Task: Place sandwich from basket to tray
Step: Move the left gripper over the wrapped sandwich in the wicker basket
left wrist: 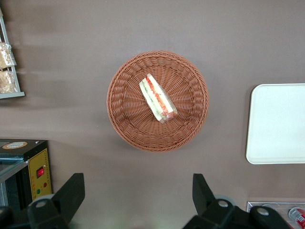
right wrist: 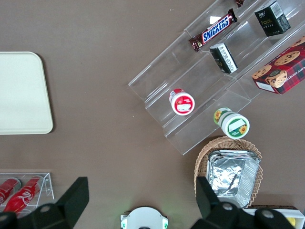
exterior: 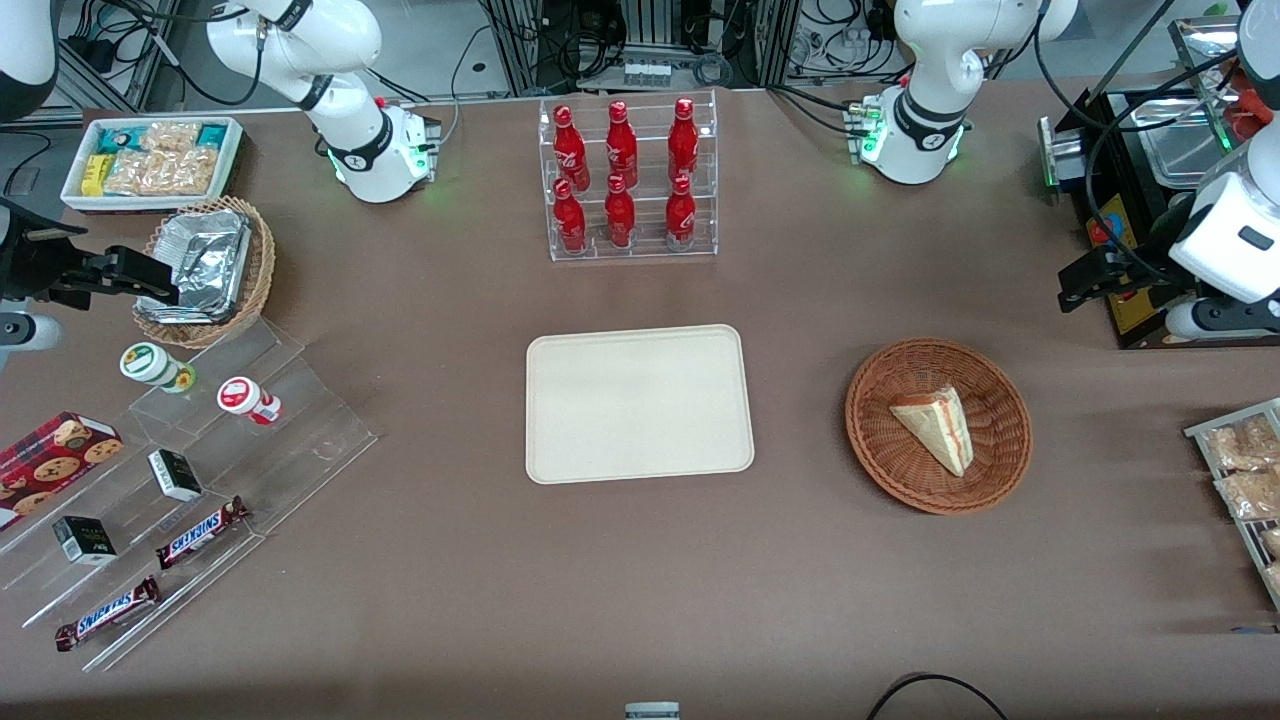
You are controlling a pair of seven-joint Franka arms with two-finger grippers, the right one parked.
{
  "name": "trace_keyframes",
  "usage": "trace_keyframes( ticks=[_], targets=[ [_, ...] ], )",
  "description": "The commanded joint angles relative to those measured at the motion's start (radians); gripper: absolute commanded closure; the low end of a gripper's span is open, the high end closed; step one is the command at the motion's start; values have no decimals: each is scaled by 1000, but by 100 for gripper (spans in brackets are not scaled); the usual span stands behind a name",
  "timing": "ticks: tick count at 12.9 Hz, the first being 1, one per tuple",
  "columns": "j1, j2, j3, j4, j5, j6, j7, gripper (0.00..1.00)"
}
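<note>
basket: rough woven wicker | tray: smooth matt plastic | table: smooth hard top

Brown table w/ tray, basket, bottle rack, tool above.

The sandwich lies in the basket, right of centre; the tray sits mid-frame; the gripper hovers at the right edge, fingers apart.
</note>
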Motion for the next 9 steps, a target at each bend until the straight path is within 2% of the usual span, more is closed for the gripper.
trace_keyframes(
  ticks=[1,6,9],
  targets=[
    [6,2,7,20,-7,-23,21,0],
    [-1,33,6,0,5,-3,4,0],
    [-1,-10,7,-170,7,149,-10,0]
  ],
)
